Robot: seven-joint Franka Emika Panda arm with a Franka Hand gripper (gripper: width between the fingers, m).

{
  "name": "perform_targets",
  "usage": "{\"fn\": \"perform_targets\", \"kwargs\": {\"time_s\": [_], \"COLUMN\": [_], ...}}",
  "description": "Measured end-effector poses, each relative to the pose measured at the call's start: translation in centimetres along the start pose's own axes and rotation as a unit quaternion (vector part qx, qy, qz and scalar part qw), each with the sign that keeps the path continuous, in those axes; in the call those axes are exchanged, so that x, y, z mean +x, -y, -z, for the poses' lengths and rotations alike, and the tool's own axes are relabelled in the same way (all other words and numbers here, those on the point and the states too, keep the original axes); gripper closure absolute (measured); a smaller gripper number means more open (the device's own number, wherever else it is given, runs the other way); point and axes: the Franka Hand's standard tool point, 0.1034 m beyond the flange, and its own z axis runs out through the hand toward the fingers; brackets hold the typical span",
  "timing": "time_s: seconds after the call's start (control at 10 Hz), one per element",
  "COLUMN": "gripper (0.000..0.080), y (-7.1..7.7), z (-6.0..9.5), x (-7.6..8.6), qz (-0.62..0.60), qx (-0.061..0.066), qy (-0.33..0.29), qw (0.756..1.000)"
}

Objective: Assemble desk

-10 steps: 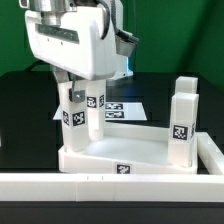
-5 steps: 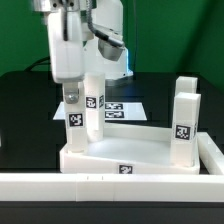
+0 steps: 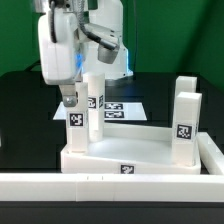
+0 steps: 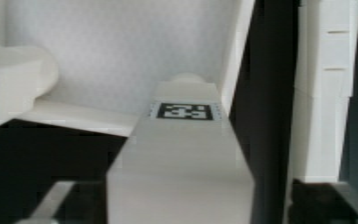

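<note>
Since the last frame I see my gripper (image 3: 70, 100), jaws apart now, straddling the front-left leg (image 3: 75, 125) standing in the desk top (image 3: 125, 160).

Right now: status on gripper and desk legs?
Gripper open, around near-corner leg's top. White plastic desk top carries four upright white block legs. Nothing in the way.

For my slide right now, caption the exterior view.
Robot tool at a white tagged block leg standing on the white plastic desk top.

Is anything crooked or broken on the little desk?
Nothing stands out. The desk top looks whole, and its legs stand straight in their corner sockets. The gripper hangs by the near-left leg.
</note>
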Motion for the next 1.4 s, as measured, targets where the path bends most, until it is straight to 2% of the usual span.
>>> {"fn": "perform_targets", "kwargs": {"time_s": [0.1,0.2,0.3,0.8,1.1,1.4], "gripper": [0.0224,0.0165,0.0154,0.0151,0.0151,0.0151], "y": [0.00,0.04,0.17,0.15,0.06,0.01], "z": [-0.01,0.00,0.01,0.02,0.00,-0.18], "x": [0.00,0.05,0.00,0.11,0.20,-0.38], "qz": [0.014,0.055,0.094,0.260,0.365,0.483], "qx": [0.000,0.001,0.005,0.004,-0.005,-0.018], "qy": [0.000,-0.001,-0.003,-0.004,-0.012,-0.018], "qw": [1.000,0.998,0.996,0.966,0.931,0.875]}}
